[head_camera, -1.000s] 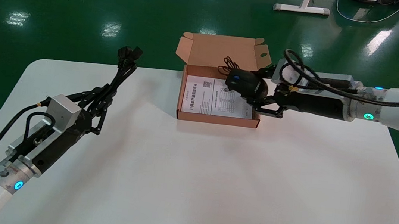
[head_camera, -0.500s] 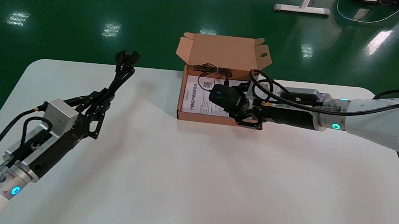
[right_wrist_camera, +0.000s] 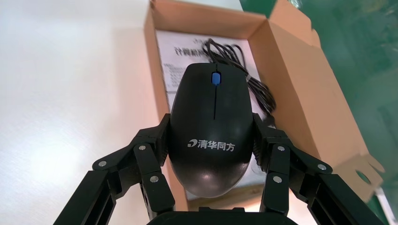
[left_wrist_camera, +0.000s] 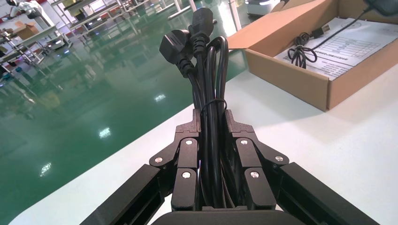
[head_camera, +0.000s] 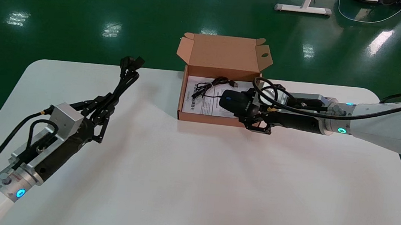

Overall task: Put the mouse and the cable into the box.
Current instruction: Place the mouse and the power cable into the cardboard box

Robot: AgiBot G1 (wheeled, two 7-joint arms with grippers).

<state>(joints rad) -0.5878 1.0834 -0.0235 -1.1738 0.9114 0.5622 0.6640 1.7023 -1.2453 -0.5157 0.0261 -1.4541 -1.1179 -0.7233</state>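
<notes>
Over the white table (head_camera: 193, 172), mouse (head_camera: 233, 102) gripped in right hand (head_camera: 248, 109) above the box (head_camera: 214, 119); cable (head_camera: 127, 77) clenched in left hand (head_camera: 110, 98).

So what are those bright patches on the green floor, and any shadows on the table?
Head view: lights mirrored in the glossy floor; the box throws a soft shadow to the robot's left on the table. Left wrist view: the same glare behind the cable. Right wrist view: the table beside the mouse looks bright white.
</notes>
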